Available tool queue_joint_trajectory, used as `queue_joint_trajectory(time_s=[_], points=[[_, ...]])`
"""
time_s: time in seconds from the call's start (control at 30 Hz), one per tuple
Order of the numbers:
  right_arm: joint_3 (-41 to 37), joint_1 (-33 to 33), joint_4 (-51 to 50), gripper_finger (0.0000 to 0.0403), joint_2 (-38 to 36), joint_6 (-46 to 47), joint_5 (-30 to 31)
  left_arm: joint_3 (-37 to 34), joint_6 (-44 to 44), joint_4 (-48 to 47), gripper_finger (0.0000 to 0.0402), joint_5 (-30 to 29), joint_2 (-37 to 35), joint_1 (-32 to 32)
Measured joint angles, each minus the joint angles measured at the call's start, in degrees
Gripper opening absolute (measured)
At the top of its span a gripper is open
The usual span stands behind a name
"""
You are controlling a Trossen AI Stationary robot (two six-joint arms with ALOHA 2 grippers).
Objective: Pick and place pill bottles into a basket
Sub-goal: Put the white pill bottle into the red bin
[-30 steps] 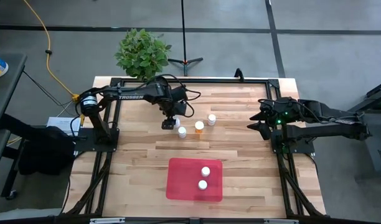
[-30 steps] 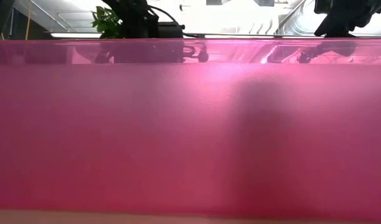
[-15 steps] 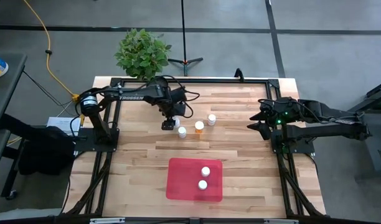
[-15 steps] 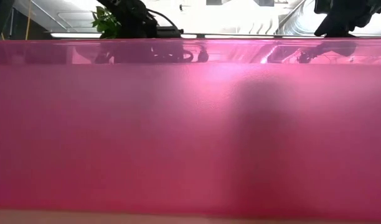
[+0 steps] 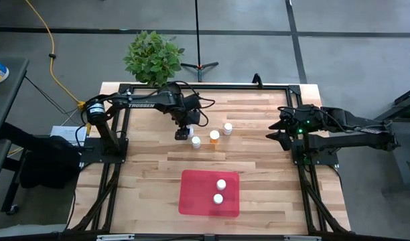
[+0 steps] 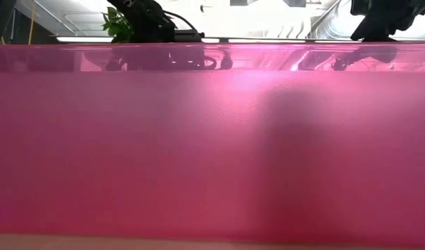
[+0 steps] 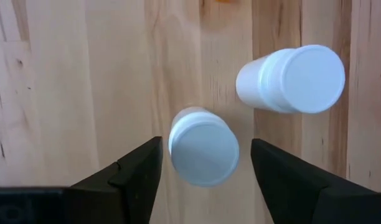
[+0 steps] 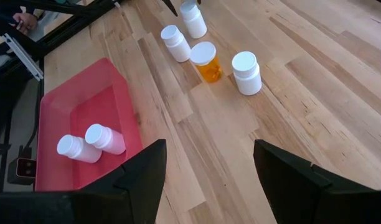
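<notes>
Left wrist view showed the left jaws (image 7: 203, 180) apart, straddling a small white plastic pill bottle with a white cap (image 7: 203, 147) upright on the pale wooden desk (image 7: 84, 81); another white capped bottle (image 7: 292, 79) stood just beyond the right finger. Light, stiff and likely slippery, it wanted a grip around the body under the cap. The right jaws (image 8: 209, 180) waited apart, empty, well away from the walled red plastic bin (image 8: 84, 118) holding two bottles.

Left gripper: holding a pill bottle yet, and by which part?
Not yet. The left gripper straddles a white pill bottle with gaps on both sides; right gripper empty.
</notes>
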Motion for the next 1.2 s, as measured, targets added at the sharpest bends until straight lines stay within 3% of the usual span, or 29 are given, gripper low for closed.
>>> queue_joint_trajectory(time_s=[0.5,1.2], points=[[0.0,0.0,0.0,0.0232,-0.01,-0.2,0.02,-2.78,-2.49,2.49,0.019,2.94,-0.22,0.0],[0.0,-0.01,0.0,0.0232,0.0,-0.03,0.02,-3.02,-4.01,2.78,0.019,1.37,-0.44,-0.07]])
